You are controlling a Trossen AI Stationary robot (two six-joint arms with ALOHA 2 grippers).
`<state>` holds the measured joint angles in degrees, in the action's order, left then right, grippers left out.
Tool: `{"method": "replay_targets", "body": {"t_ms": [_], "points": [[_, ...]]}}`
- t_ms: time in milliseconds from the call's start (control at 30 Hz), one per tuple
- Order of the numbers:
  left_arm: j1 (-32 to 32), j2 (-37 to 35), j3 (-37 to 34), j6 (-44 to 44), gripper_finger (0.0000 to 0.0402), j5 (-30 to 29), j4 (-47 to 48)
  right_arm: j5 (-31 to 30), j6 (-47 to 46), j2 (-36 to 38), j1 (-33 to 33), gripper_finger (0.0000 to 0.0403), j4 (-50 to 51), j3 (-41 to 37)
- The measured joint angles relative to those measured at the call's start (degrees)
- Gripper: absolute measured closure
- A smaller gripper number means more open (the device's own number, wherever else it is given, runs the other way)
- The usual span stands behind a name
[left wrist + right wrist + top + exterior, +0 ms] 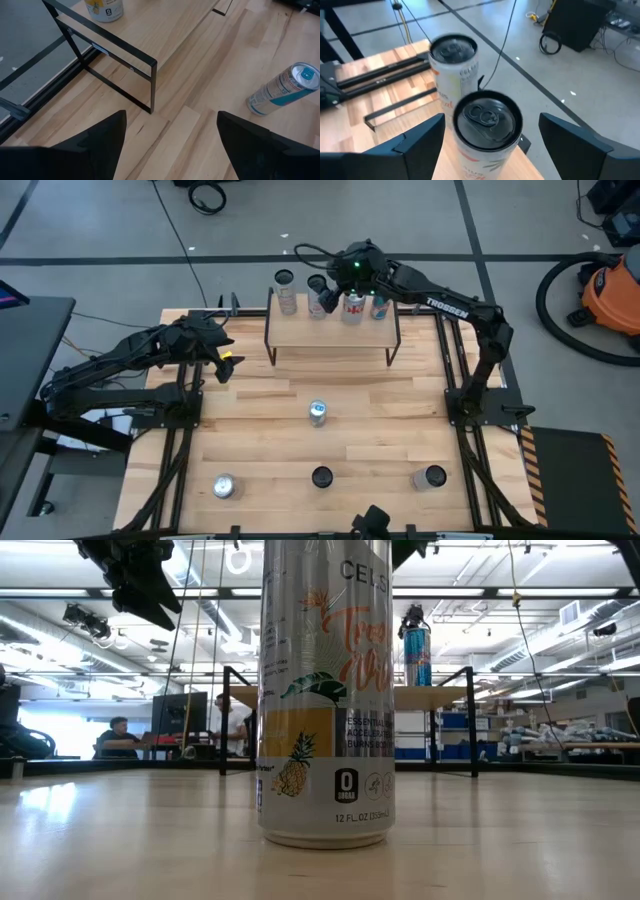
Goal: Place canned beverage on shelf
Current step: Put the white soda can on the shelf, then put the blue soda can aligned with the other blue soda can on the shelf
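Note:
The shelf [330, 332], a light wooden plank on thin black legs, stands at the table's far side with several cans upright on it. My right gripper [490, 145] is open just above and to the right of a white, dark-topped can [487, 130] that stands on the shelf. Its fingers are on either side of the can, apart from it. A second such can [454, 62] stands farther left on the plank. My left gripper [170, 135] is open over the table left of the shelf [150, 35], holding nothing.
More cans stand on the table: a light-blue one [318, 412] at the middle and three near the front edge [224, 486], [322, 477], [432, 477]. The front middle can [325, 690] fills the low view. A vacuum cleaner [610, 290] stands on the floor at the right.

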<state>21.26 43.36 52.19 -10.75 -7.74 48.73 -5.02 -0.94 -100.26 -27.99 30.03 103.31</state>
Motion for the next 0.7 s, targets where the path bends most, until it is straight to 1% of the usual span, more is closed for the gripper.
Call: {"method": "replay_targets", "body": {"t_ms": [67, 200, 267, 533, 600, 700], "points": [[0.0, 0.01, -0.01, -0.01, 0.0088, 0.01, 0.0, 0.32, 0.43, 1.15, 0.0, 0.0071, -0.23, 0.0], [0.0, 0.01, 0.01, -0.01, 0.0088, 0.01, 0.02, 3.06, 4.87, 4.13, -0.04, 0.0071, -0.36, 0.0], [-0.02, 0.01, 0.01, -0.12, 0.0088, 0.01, 0.21, 3.49, 5.95, 5.84, 0.0, 0.0071, 0.26, 0.01], [-0.01, -0.01, 0.01, 0.01, 0.0088, 0.01, 0.85, 3.87, 4.72, 12.42, 1.05, 0.0071, 11.02, 0.04], [0.0, -0.01, 0.01, 0.01, 0.0088, 0.01, 0.85, 5.84, 3.25, 13.09, 1.79, 0.0071, 13.43, 0.04], [-0.02, 0.0, 0.01, 0.01, 0.0088, 0.01, 0.85, 10.69, 1.76, 13.5, 3.27, 0.0071, 16.71, 0.04]]}}
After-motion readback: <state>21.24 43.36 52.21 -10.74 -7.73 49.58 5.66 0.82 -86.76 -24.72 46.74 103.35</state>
